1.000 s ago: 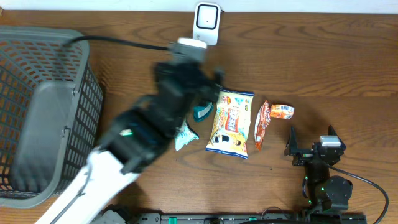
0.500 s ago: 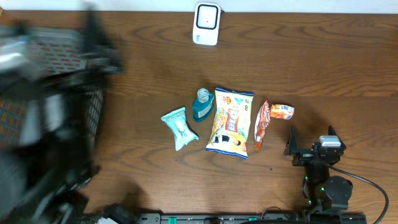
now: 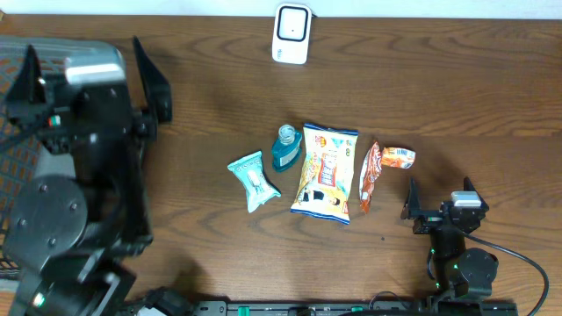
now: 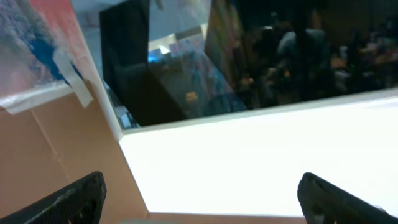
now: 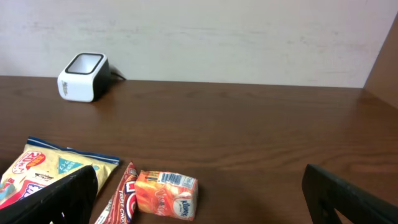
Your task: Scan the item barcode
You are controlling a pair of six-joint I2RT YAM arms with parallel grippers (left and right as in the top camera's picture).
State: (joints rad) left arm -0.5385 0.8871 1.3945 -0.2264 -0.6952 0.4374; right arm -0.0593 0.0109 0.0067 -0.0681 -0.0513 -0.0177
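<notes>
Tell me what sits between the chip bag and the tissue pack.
A red wrapper lies between chip bag and tissue pack, seen overhead and from the right wrist.

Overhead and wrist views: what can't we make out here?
- Basket contents: overhead, the left arm covers almost all of it.
- Left wrist view: aimed away from the table, so no item shows.
- Chips bag: right wrist, cut off by the bottom edge.
- Barcodes on the teal pouch and blue bottle: overhead, too small; both are outside the right wrist frame.
</notes>
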